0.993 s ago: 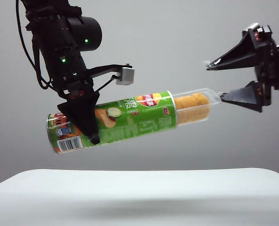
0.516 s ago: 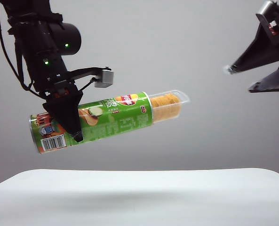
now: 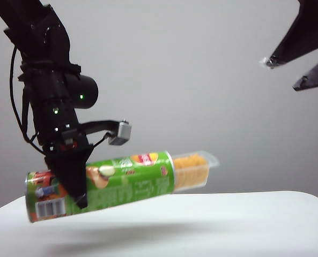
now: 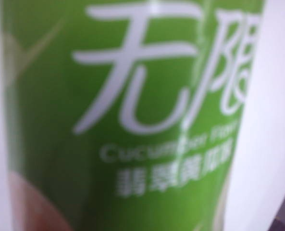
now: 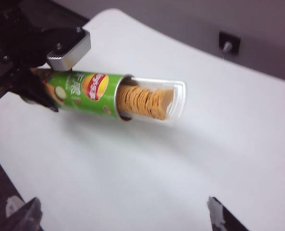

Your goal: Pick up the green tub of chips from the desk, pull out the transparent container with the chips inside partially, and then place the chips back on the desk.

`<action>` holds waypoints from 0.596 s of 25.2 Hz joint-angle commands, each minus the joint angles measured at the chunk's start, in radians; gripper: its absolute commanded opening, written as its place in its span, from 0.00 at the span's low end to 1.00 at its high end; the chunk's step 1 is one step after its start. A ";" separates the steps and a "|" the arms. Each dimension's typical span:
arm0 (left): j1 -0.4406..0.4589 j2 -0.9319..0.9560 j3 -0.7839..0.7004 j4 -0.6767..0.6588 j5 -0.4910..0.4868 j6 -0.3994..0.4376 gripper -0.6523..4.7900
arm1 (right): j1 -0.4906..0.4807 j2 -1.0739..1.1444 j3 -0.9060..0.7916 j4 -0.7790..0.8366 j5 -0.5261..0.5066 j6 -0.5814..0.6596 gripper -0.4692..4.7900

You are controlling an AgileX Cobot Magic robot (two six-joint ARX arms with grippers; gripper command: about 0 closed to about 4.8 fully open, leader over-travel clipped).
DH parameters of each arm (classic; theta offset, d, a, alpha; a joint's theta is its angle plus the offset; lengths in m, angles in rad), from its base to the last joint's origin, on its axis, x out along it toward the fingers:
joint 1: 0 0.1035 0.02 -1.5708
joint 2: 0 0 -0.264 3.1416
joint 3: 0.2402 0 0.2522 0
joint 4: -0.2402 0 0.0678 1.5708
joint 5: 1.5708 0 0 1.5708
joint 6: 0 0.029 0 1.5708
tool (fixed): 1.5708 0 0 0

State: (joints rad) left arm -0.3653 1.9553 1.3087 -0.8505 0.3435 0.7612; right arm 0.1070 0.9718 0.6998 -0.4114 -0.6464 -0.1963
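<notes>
My left gripper (image 3: 75, 184) clamps the tub (image 3: 102, 184) near its barcode end, on the left of the exterior view. The tub hangs just above the desk (image 3: 244, 225), close to level with its open end tilted slightly up, and I cannot tell whether its low end touches the surface. In the left wrist view the tub (image 4: 128, 115) fills nearly everything, green with blurred white lettering.

The container (image 3: 193, 168) sticks partway out of the open end, and the chips (image 3: 191, 171) show through its clear wall. In the right wrist view the container (image 5: 154, 101) points away from the left arm, with the chips (image 5: 142, 101) stacked inside it.

My right gripper (image 3: 295, 72) is high at the upper right, well apart from the tub, spread wide and holding nothing. Both its fingertips (image 5: 216, 214) show at the edge of its wrist view, over the desk (image 5: 219, 144).
</notes>
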 commanded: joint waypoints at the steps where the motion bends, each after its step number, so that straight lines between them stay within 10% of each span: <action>1: 0.001 0.035 0.003 -0.007 -0.034 -0.002 0.61 | 0.007 -0.003 0.003 -0.015 0.000 -0.002 1.00; 15: -0.015 0.133 0.003 0.028 -0.074 -0.021 0.61 | 0.012 -0.003 0.002 -0.014 -0.002 -0.003 1.00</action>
State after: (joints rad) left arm -0.3744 2.0834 1.3087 -0.8383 0.2733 0.7509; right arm 0.1184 0.9718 0.6998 -0.4339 -0.6468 -0.1970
